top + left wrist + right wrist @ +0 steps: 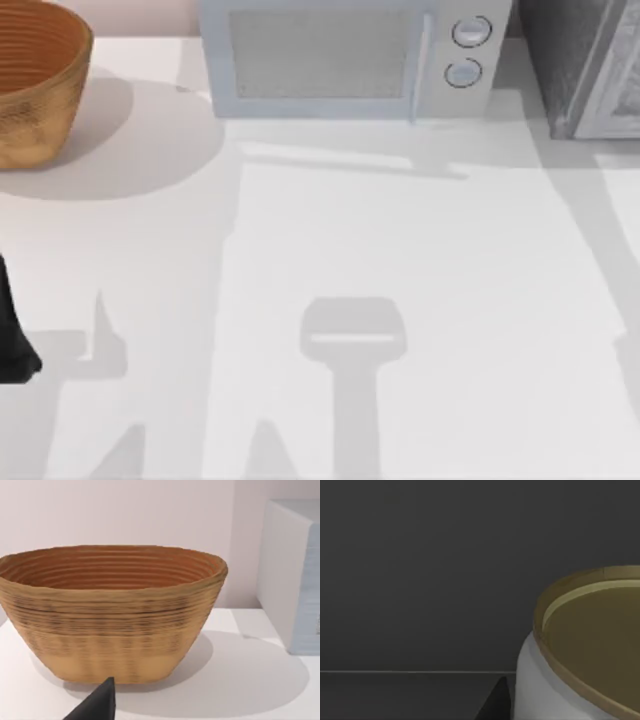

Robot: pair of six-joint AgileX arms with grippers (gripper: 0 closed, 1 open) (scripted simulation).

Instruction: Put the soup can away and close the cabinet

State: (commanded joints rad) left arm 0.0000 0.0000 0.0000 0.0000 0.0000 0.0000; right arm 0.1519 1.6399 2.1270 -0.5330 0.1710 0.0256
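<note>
Top view looks down on a white surface [420, 300] with a woven basket [35, 80] at the far left, a pale microwave [350, 55] along the back edge, and the corner of a grey cabinet [585, 65] at the far right. A dark part of the left arm [12, 335] shows at the left edge of the surface, near the front.

Left wrist view faces the basket [112, 615], which stands upright on the surface with its ribbed inside showing, and the side of the microwave [295, 575] is just beyond it. One dark fingertip of the left gripper [100, 705] pokes into the frame in front of the basket, touching nothing; how far its fingers are spread cannot be told.

Right wrist view is dim, with dark walls and a shelf line behind the soup can [585, 655]. The can stands upright and very close, gold top and white side showing. A dark fingertip [495, 702] sits just beside the can; whether the right fingers grip it cannot be told.
</note>
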